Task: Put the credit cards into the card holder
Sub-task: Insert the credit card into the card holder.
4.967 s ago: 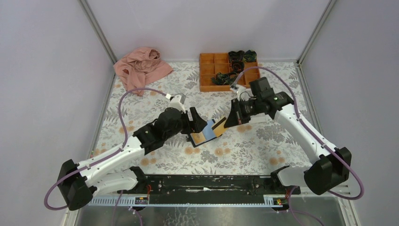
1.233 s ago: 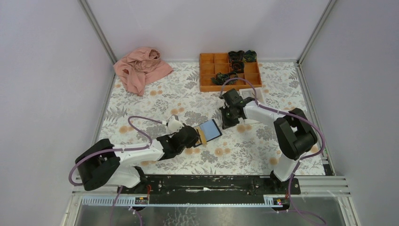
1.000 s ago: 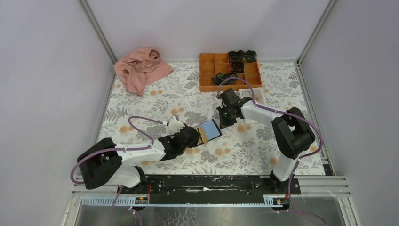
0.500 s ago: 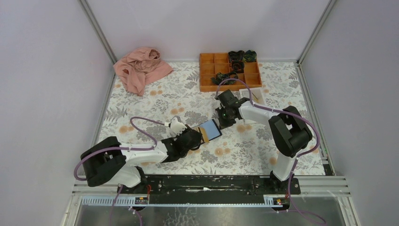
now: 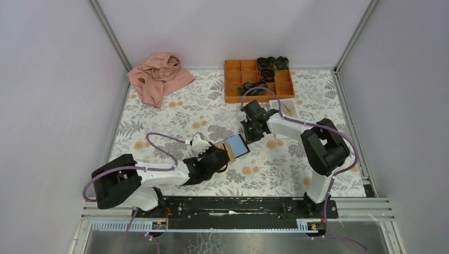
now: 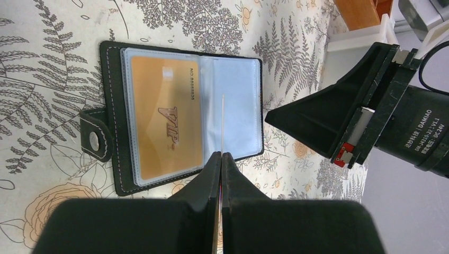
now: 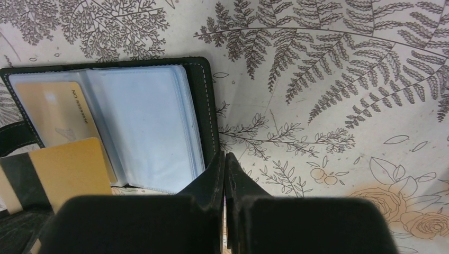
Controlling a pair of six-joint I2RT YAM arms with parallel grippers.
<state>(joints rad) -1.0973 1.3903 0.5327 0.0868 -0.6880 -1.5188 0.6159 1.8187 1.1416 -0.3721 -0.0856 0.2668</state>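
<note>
The card holder lies open and flat on the floral table, light-blue pockets up. An orange-yellow credit card sits inside the left pocket of the card holder. My left gripper is shut on a second credit card, seen edge-on over the holder's middle fold. In the right wrist view that held card is gold with a dark stripe, at the holder's near left corner. My right gripper is shut, tips at the right edge of the card holder, nothing visible between its jaws.
An orange compartment tray with dark items stands at the back. A small white tray lies just behind the right arm. A pink cloth is bunched at the back left. Grey walls enclose the table.
Five seconds ago the holder was already lying flat below both grippers. Over the last second the left gripper edged right toward the holder, and the right gripper shifted slightly left.
</note>
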